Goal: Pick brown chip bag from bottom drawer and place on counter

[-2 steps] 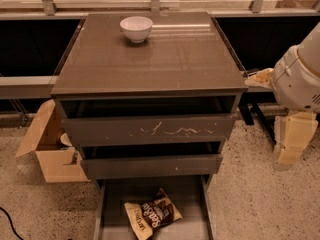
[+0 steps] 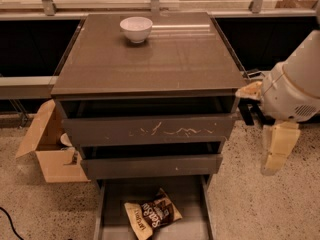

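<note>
The brown chip bag (image 2: 152, 214) lies flat on the floor of the open bottom drawer (image 2: 192, 198), at the bottom middle of the camera view, its white lettering facing up. The counter (image 2: 150, 59) is the glossy grey-brown top of the cabinet. My gripper (image 2: 278, 150) hangs pointing down at the right of the cabinet, about level with the middle drawer. It is outside the drawers, well to the right of the bag and above it, and holds nothing that I can see.
A white bowl (image 2: 136, 28) stands near the counter's back edge. The scratched-front top drawer (image 2: 150, 130) and the middle drawer (image 2: 150, 165) are slightly pulled out. An open cardboard box (image 2: 52, 151) sits on the floor left of the cabinet. A window ledge runs behind.
My arm and gripper have moved a little to the left and down, closer to the cabinet's right side. The bag and the drawers have not moved.
</note>
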### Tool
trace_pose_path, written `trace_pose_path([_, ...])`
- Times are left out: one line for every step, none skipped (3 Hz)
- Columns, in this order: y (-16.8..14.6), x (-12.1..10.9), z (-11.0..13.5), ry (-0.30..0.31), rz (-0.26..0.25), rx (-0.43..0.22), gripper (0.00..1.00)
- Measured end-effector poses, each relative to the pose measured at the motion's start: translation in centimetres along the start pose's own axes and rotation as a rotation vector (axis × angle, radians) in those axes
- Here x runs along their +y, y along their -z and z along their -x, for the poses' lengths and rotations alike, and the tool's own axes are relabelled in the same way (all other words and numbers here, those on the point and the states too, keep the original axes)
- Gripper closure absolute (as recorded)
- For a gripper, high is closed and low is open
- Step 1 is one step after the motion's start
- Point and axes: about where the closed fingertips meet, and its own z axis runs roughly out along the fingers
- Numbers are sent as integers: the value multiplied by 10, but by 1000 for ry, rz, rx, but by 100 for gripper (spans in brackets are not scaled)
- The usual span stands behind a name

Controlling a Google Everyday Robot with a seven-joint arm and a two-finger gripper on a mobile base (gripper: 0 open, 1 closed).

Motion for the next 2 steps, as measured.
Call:
trace_pose_path([-45, -1, -6, 2, 68, -44, 0])
trace_pose_path([-45, -1, -6, 2, 68, -44, 0])
